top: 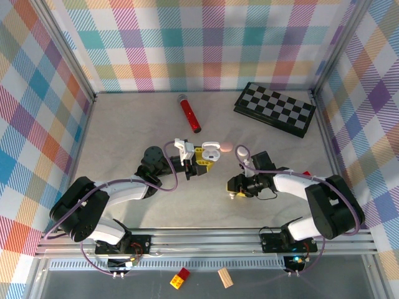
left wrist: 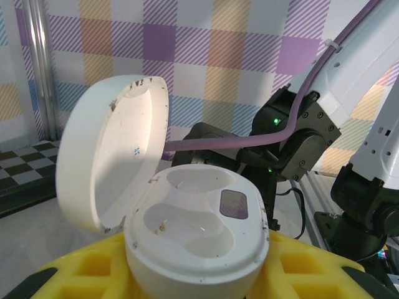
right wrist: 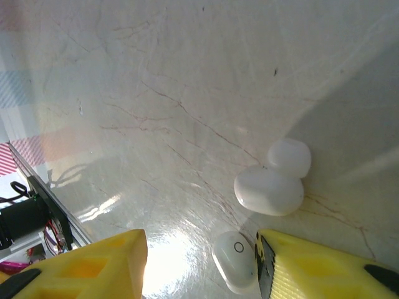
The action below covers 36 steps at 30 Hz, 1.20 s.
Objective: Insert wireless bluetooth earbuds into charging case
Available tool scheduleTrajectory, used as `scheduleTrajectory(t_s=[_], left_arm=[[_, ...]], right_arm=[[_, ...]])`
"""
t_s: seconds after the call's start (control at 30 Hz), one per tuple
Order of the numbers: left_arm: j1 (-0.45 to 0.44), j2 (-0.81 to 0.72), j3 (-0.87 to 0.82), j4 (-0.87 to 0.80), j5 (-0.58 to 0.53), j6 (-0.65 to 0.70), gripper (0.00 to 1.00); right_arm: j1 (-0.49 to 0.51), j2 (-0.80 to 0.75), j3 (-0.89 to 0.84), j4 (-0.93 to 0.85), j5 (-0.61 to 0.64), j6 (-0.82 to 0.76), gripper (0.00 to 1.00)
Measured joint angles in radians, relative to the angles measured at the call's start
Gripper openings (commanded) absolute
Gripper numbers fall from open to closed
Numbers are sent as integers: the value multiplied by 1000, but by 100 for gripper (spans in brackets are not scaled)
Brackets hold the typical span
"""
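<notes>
While the left gripper clamps tight on the white charging case, yellow pads either side of it, the lid stands flipped up and both wells in the body sit empty, no bud seated yet. That's all happening around the middle of the bench.

Over to the right gripper, a touch nearer the near edge and right of the middle: jaws well apart, nothing clamped between them. One white earbud, a small ring mark on its top, lies on the bench inside the gap, touching the inner face of one yellow finger and well apart from the other. Just beyond it lies a second earbud, outside the jaws.

From above, a pink rounded piece lies just beside the held case; bud or case, I can't tell. Red cylinder lies toward the far edge, chequered board at the far right corner.
</notes>
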Motion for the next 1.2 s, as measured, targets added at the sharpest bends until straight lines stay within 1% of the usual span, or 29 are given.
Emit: scheduleTrajectory(t_s=[0.23,0.43,0.53,0.57,0.6,1.0,1.07,1.13,1.2], left_arm=[[0,0,0,0,0,0,36],[0,-11,-5,0,0,0,36],[0,-11,-6,0,0,0,36],[0,-11,-6,0,0,0,36],[0,-11,-6,-1,0,0,36],[0,-11,-11,-2,0,0,36],[0,-11,-12,-2,0,0,36],[0,-11,-12,-2,0,0,36],[0,-11,-12,-2,0,0,36]], right_arm=[[2,14,-3,6,-14,0,48],[17,20,-5,16,-15,3,40],[21,21,-5,16,-21,5,38],[23,21,-5,17,-22,5,35],[23,21,-6,17,-21,6,34],[39,40,-6,25,-20,7,36],[40,40,-6,24,-17,7,34],[41,40,-5,22,-13,5,30],[46,42,-5,20,-2,3,29]])
